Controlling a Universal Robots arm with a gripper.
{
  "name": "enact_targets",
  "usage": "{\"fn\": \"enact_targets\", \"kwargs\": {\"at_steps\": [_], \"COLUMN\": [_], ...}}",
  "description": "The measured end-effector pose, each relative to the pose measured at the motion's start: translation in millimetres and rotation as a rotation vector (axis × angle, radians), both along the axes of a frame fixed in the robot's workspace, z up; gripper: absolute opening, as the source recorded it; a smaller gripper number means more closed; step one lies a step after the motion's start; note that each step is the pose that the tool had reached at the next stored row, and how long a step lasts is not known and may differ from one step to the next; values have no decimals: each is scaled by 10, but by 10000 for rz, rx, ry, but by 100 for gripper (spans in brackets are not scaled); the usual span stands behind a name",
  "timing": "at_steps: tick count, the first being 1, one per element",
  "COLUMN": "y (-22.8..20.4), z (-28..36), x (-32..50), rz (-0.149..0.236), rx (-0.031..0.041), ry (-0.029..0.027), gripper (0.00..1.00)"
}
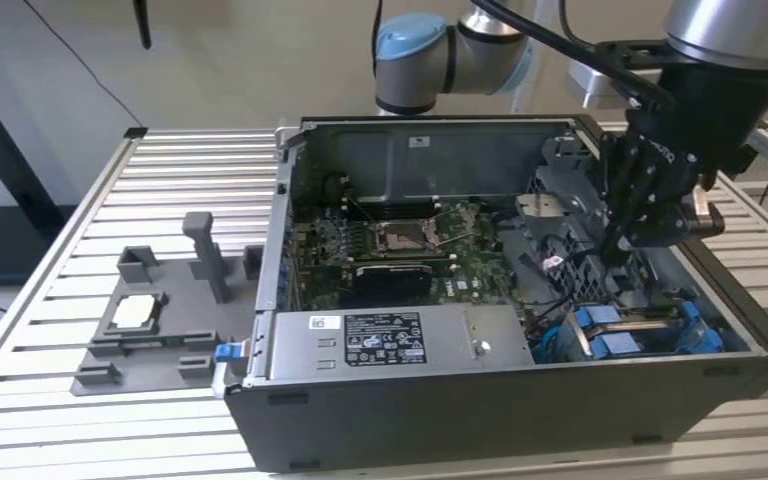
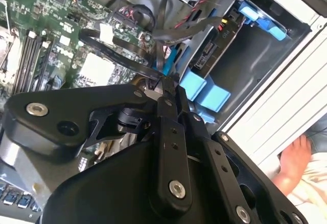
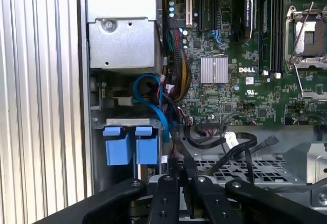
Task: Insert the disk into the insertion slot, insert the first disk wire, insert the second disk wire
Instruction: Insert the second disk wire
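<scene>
The slatted metal table (image 1: 171,170) carries an open computer case (image 1: 491,410), with a grey fixture (image 1: 157,335) beside it on the exterior view's left. The arm (image 1: 718,60) reaches down into the case at the exterior view's right. Inside lie the green motherboard (image 1: 398,250) and the grey power-supply box (image 1: 384,340). The gripper (image 1: 620,245) hangs over the drive cage, near the disk. In both wrist views its fingers (image 3: 168,185) are drawn together, pinching a black wire (image 3: 179,147) (it runs off toward the motherboard's edge). The disk (image 2: 212,52) sits in the insertion slot (image 2: 253,65), its 2 blue end tabs (image 3: 125,144) side by side. A person's hand (image 2: 294,162) shows outside the case.
</scene>
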State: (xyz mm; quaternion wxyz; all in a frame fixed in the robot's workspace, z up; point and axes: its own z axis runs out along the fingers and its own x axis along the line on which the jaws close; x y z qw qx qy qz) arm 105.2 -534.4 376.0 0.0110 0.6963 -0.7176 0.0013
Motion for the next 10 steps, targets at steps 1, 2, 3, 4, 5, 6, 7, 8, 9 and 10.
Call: {"fn": "enact_targets", "kwargs": {"at_steps": [1,2,3,4,5,6,7,8,9,10], "y": [-13,-26,-39,-51,-65,-77,-89,-103,-116,-130], "z": [-4,-7,-11,-14,-18,-23,-28,-34,-41,-48], "x": [7,14,21,29,37,46,55,66,77,89], "rz": [0,0,0,0,0,0,0,0,0,0], "rx": [0,-1,0,0,-1,0,0,0,3,10], "ry": [66,144,225,308,392,461,510,551,583,610], "gripper": [16,16,16,16,16,16,16,16,16,16]}}
